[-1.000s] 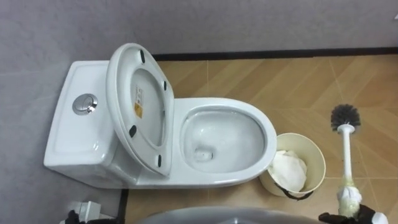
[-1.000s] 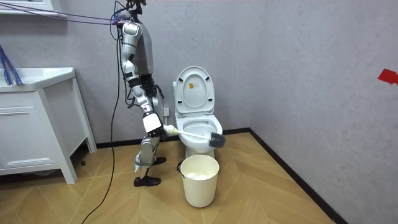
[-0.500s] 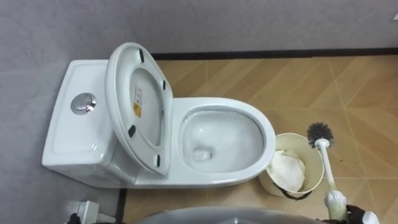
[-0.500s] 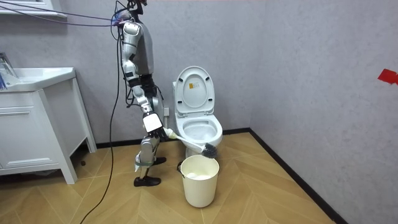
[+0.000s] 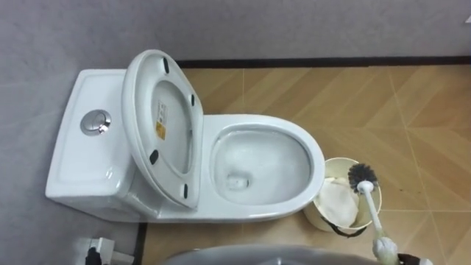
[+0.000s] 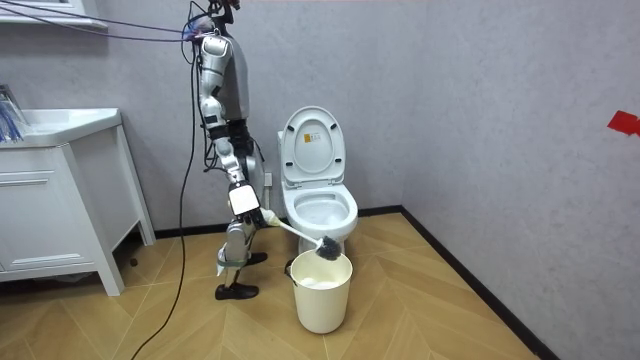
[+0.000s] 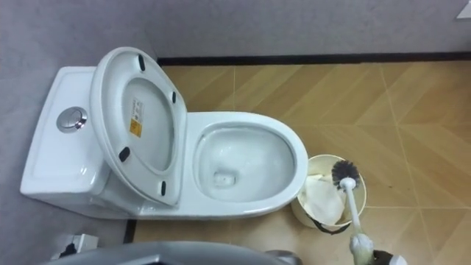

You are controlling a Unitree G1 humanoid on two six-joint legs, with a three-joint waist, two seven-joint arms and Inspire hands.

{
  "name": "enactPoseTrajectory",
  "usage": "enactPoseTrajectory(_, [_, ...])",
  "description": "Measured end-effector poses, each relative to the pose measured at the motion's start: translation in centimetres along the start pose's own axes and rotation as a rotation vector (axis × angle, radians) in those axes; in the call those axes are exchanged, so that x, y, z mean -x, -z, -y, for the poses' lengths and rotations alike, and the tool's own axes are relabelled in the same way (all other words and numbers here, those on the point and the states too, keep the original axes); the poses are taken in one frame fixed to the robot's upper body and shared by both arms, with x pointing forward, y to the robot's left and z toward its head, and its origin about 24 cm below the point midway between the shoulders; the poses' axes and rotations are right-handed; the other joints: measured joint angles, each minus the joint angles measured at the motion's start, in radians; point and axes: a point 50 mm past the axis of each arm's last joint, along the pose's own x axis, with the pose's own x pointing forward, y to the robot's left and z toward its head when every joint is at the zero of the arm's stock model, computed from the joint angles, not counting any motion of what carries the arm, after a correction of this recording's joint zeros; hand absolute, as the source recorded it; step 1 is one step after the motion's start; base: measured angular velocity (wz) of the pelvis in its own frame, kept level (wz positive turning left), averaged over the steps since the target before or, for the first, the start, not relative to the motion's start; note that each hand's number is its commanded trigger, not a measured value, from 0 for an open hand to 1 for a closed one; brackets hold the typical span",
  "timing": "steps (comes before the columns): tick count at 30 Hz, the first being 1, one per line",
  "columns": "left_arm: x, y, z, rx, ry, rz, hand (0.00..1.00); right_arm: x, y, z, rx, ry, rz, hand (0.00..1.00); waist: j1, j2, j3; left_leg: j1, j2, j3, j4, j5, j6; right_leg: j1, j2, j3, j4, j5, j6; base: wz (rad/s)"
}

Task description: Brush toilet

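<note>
The brush [image 5: 369, 210] is hanging over the bin [image 5: 321, 215], not in the toilet [image 5: 221, 208]: its dark bristle head [image 5: 361, 175] is sitting just above the bin's opening, on the side away from the toilet, and the white handle is slanting back toward the lower right of the eye views. The right hand [image 6: 250, 210] is gripping the end of that handle, fingers clamped round it, and in the room view it is holding the brush out low and forward so that the head is meeting the bin's rim. A white liner [image 5: 337, 202] is lying crumpled inside the bin, which is standing on the floor [image 5: 412, 110] just beside the front of the toilet. The seat [image 5: 158, 118] is standing raised against the tank [image 5: 77, 158], leaving the bowl [image 5: 261, 165] open, with a little water lying at its bottom. The robot is standing at the toilet's side, between it and the cabinet [image 6: 50, 220], looking down on it with the wall [image 5: 294, 29] beyond. Judging by this, the way in is ready: seat up, brush in hand. Whether the bowl has been scrubbed cannot be told, since its glaze is looking much the same all round. If it has not, the brush is needing to swing across from the bin, over the near rim, and down into the bowl for the scrubbing itself.
</note>
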Motion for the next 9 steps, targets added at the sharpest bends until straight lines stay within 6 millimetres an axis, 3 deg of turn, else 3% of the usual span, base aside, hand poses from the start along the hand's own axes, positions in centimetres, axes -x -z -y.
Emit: enactPoseTrajectory(9, [0.13, -0.35, 0.89, -0.168, 0.056, 0.041, 0.0, 0.02, 0.5, -1.02, 0.031, -0.136, -0.06, 0.0, -0.008, -0.015, 0.0012, 0.004, 0.0, 0.0, -0.001, 0.0, 0.0, 0.008, 0.0, 0.001, 0.005, 0.0, 0.0, 0.0])
